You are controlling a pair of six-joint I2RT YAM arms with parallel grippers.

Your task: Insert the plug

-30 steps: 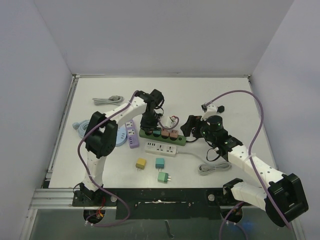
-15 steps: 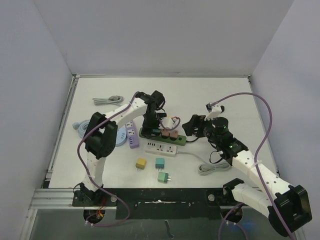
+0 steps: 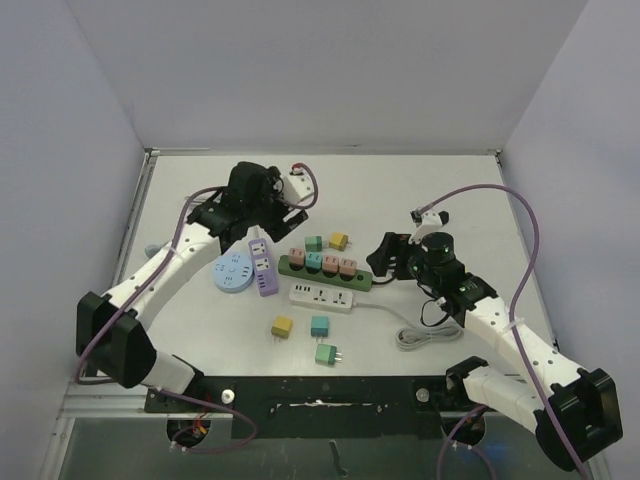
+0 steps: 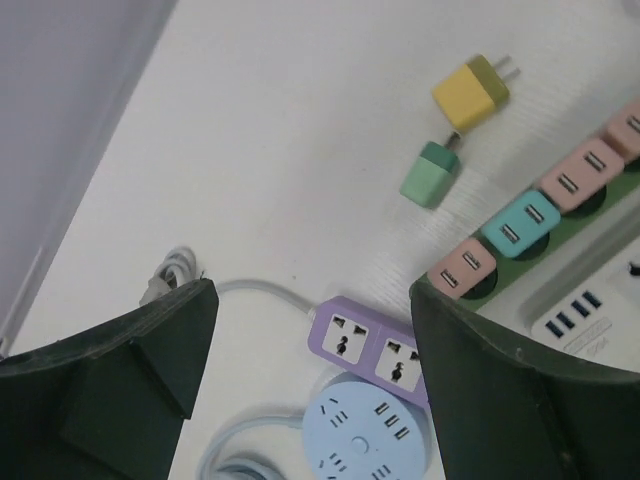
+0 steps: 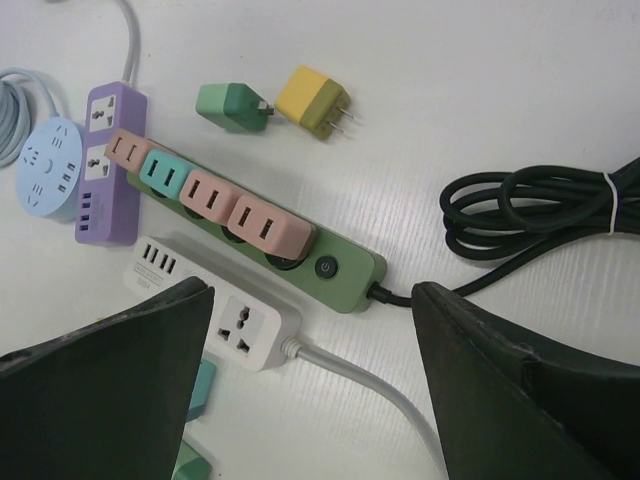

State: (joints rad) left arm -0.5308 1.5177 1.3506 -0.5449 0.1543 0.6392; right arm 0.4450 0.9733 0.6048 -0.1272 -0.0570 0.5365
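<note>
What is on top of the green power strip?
Three pink plugs and one teal plug sit in the green power strip. Its switch is visible; the sockets beneath them are hidden.

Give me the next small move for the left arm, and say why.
Probably move the open left gripper left, away from the green strip and the loose plugs: the green strip looks full.
</note>
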